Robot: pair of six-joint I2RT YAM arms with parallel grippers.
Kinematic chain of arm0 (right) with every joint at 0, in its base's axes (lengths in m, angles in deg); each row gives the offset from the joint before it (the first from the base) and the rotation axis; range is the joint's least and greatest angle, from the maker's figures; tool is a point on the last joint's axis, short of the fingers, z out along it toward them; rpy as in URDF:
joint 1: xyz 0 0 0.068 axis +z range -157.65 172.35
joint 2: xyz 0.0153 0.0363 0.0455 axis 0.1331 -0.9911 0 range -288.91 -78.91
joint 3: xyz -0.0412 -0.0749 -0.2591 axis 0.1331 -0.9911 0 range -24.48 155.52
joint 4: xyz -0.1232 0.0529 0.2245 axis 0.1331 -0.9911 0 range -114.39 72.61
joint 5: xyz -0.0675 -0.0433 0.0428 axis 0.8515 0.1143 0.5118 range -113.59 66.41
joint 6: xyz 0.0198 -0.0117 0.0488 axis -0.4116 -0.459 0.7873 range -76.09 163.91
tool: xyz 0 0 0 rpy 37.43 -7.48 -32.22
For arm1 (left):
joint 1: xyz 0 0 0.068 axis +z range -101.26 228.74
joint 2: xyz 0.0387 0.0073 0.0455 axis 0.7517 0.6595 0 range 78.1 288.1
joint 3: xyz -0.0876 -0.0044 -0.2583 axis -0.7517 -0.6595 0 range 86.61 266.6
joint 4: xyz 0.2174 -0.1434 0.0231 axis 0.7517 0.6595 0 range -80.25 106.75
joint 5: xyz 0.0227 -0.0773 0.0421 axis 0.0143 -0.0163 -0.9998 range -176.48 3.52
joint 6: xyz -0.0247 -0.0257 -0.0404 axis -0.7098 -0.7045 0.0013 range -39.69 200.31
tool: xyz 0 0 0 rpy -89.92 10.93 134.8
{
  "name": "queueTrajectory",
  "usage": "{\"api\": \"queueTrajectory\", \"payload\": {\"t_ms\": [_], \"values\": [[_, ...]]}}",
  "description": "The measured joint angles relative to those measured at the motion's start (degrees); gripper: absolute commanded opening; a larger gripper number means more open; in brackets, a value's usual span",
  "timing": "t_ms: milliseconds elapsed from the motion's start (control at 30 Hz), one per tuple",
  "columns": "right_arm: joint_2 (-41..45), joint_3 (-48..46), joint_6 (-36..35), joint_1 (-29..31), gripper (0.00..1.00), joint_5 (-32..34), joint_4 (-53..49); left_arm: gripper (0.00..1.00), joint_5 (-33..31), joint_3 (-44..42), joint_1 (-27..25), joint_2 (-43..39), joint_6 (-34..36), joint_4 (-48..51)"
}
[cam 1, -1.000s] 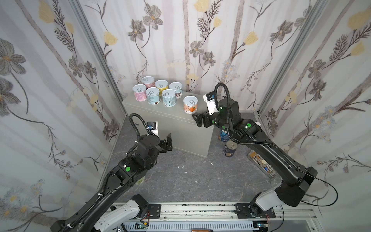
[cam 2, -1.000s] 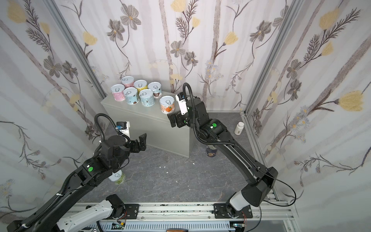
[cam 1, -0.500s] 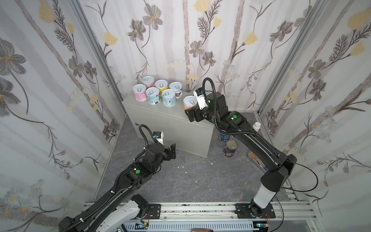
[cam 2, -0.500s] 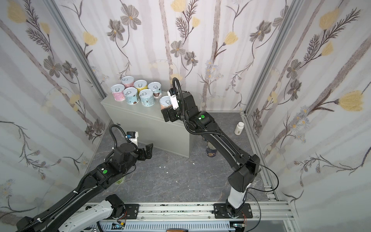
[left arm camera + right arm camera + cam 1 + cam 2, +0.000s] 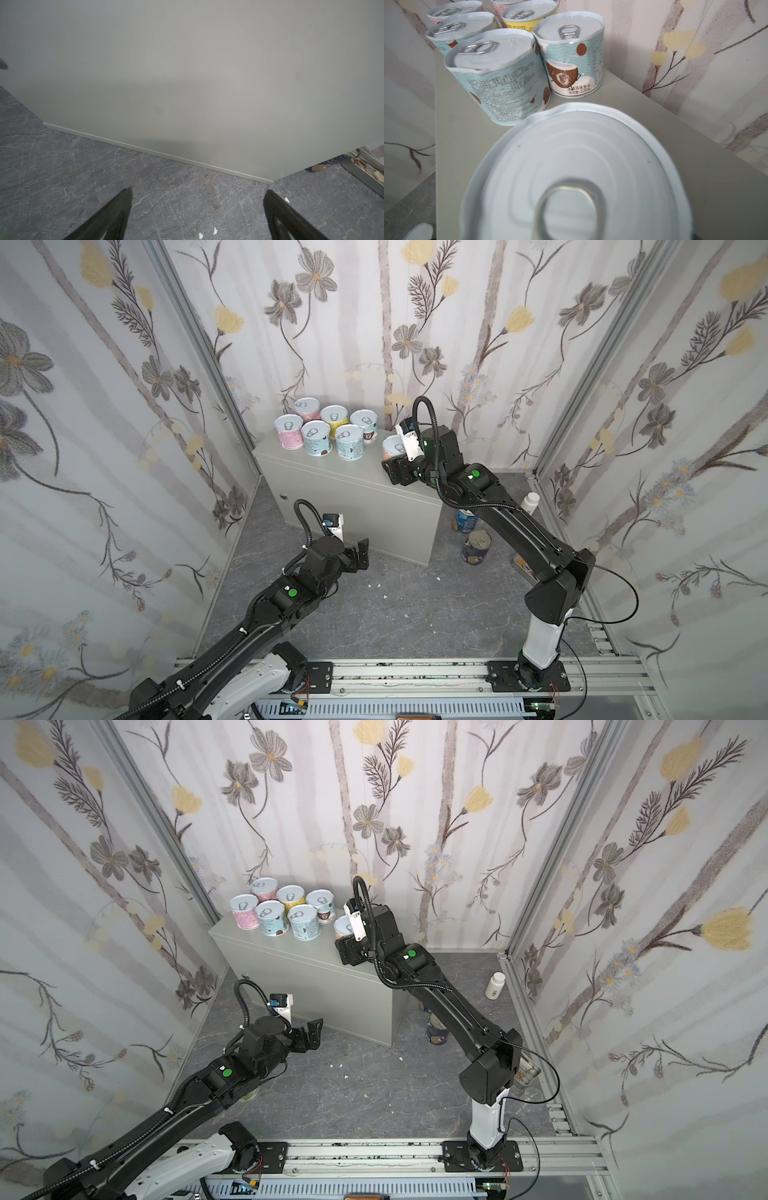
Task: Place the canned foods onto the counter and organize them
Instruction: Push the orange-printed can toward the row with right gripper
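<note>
Six short pull-tab cans with pink, yellow and blue labels stand clustered (image 5: 328, 431) at the back left of the grey counter (image 5: 345, 489). A seventh short can (image 5: 391, 446) stands alone further right on the top, and its lid (image 5: 577, 166) fills the right wrist view. My right gripper (image 5: 394, 462) sits at this can; its fingers are hidden, so the grip is unclear. My left gripper (image 5: 359, 553) hangs open and empty low in front of the counter's front face (image 5: 187, 83), with both fingertips (image 5: 124, 199) over the floor.
On the floor right of the counter stand a tall blue can (image 5: 464, 520) and a dark navy can (image 5: 477, 547), with a white pill bottle (image 5: 530, 502) by the wall. Another short can (image 5: 249, 1094) peeks out under the left arm. Flowered walls close three sides.
My right gripper has swung left across the counter top to the lone can. The left gripper has dropped a little, towards the counter's front, and stays open.
</note>
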Motion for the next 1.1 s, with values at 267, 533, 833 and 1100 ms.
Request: {"api": "queueTrajectory", "payload": {"t_ms": [267,533,833,1100], "values": [[-3.5,3.5,-0.7,-1.7,0.8,-0.3,1.3,1.0,2.2,-0.8,0.0,1.8,-0.9,-2.5],[-8.7,9.4,-2.9,-3.1,0.8,-1.2,1.9,1.0,2.0,-1.7,0.0,2.8,-1.1,-4.0],[-12.5,13.0,-4.1,-3.8,0.8,-1.9,4.7,1.0,-1.0,-3.7,0.0,0.9,-1.4,-5.4],[-13.9,13.6,-4.4,-3.9,0.81,-3.3,7.6,1.0,-4.5,-4.2,0.4,-1.6,-1.4,-6.4]]}}
